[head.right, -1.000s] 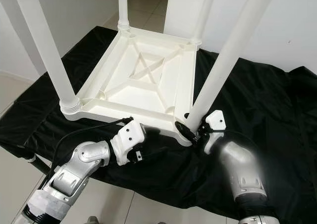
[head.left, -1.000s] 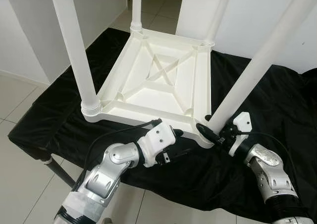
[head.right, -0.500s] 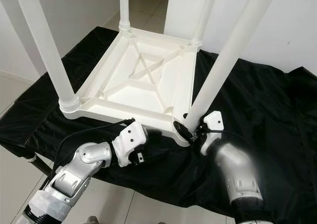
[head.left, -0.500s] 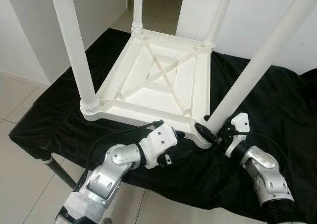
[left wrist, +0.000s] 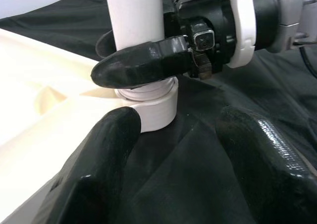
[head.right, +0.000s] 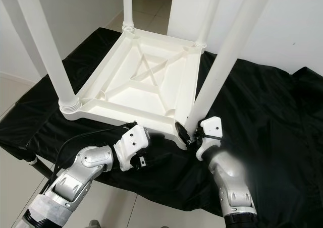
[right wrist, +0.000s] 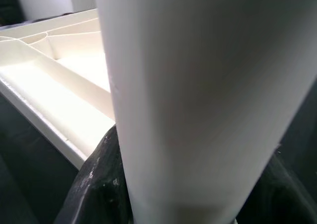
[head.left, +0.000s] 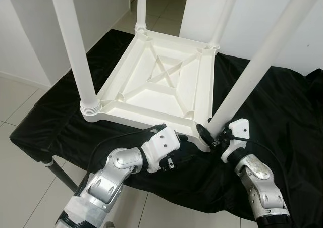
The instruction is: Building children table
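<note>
The right gripper (head.left: 211, 137) is clamped around the near right leg (head.left: 252, 69) just above the upturned tabletop (head.left: 156, 84), apparently screwing it home, while the left gripper (left wrist: 173, 149) waits open beside that corner.

Right gripper (head.left: 211, 135) clamped — left gripper (left wrist: 173, 149) agape

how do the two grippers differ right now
The right gripper is clamped around the base of the near-right table leg, where it meets the tabletop's corner; the left gripper holds nothing. The right's fingers are shut on the leg; the left's are open over the black cloth. Both sit at the tabletop's near edge.
</note>
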`<state>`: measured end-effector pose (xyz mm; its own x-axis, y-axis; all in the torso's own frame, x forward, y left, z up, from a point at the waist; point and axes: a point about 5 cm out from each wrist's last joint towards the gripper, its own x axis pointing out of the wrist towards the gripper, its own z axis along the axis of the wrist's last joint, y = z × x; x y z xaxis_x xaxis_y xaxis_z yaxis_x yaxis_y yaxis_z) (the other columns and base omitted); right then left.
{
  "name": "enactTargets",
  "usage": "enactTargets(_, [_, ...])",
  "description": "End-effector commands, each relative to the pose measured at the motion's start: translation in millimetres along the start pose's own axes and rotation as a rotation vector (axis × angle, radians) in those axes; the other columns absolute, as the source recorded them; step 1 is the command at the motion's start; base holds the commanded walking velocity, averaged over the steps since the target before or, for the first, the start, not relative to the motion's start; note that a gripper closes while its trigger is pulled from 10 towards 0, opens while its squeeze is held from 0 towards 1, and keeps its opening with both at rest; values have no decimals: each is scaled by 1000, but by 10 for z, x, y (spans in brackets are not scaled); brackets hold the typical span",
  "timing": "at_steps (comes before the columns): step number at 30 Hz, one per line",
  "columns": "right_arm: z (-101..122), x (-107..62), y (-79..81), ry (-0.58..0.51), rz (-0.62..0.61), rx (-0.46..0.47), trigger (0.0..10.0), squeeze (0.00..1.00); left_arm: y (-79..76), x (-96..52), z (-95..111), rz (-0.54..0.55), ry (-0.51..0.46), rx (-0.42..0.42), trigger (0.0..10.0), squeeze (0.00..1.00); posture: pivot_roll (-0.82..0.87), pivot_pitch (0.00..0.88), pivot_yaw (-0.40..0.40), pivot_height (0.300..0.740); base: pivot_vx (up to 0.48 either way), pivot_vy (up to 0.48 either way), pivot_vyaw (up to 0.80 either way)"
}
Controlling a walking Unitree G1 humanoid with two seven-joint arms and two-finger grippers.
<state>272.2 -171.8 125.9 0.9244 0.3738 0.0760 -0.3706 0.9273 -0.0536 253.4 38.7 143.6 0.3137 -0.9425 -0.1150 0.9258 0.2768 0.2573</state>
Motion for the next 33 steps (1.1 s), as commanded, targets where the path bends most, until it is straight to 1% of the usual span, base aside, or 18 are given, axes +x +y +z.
enactTargets(1, [-34, -33, 5, 27, -36, -14, 10000, 0, -28, 16, -28, -28, 10, -10, 10000, 0, 19, 57, -101, 740, 0, 0, 0])
enactTargets(2, [-34, -33, 5, 27, -36, -14, 10000, 0, -28, 16, -28, -28, 10, -10, 10000, 0, 19, 57, -101, 740, 0, 0, 0])
enactTargets(3, [-40, -46, 42, 31, -94, -13, 10000, 0, -16, 14, -30, -27, 11, -9, 10000, 0, 17, 56, -99, 740, 0, 0, 0])
enactTargets(5, [-40, -46, 42, 31, -94, -13, 10000, 0, -16, 14, -30, -27, 11, -9, 10000, 0, 17, 56, -99, 740, 0, 0, 0])
enactTargets(6, [-57, -58, 59, 42, -167, -2, 10000, 0, -6, 14, -31, -27, 12, -8, 10000, 0, 15, 58, -99, 740, 0, 0, 0])
enactTargets(7, [-57, -58, 59, 42, -167, -2, 10000, 0, -6, 14, -31, -27, 12, -8, 10000, 0, 15, 58, -99, 740, 0, 0, 0])
enactTargets(8, [-98, -82, 63, 66, -286, 1, 10000, 0, 1, 17, -32, -28, 13, -5, 10000, 0, 12, 58, -99, 740, 0, 0, 0])
enactTargets(9, [-98, -82, 63, 66, -286, 1, 10000, 0, 1, 17, -32, -28, 13, -5, 10000, 0, 12, 58, -99, 740, 0, 0, 0])
enactTargets(10, [-139, -108, 74, 84, -376, 3, 10000, 0, 4, 20, -31, -29, 13, -5, 10000, 0, 12, 60, -99, 740, 0, 0, 0])
enactTargets(11, [-139, -108, 74, 84, -376, 3, 10000, 0, 4, 20, -31, -29, 13, -5, 10000, 0, 12, 60, -99, 740, 0, 0, 0])
enactTargets(12, [-181, -131, 107, 104, -436, 12, 10000, 0, 5, 24, -31, -30, 13, -5, 10000, 0, 13, 60, -99, 740, 0, 0, 0])
enactTargets(15, [-181, -131, 107, 104, -436, 12, 10000, 0, 5, 24, -31, -30, 13, -5, 10000, 0, 13, 60, -99, 740, 0, 0, 0])
enactTargets(17, [-218, -144, 208, 121, -493, 48, 10000, 0, 9, 28, -27, -31, 11, -4, 10000, 0, 15, 65, -99, 740, 0, 0, 0])
enactTargets(19, [-215, -133, 268, 121, -503, 59, 10000, 0, 14, 28, -23, -31, 11, -3, 10000, 0, 15, 66, -98, 740, 0, 0, 0])
enactTargets(28, [-204, -128, 268, 121, -518, 62, 10000, 0, 14, 31, -19, -30, 10, -1, 10000, 0, 19, 66, -99, 740, 0, 0, 0])
enactTargets(33, [-178, -112, 264, 108, -510, 41, 10000, 0, 18, 25, -18, -27, 10, -1, 10000, 0, 21, 72, -102, 740, 0, 0, 0])
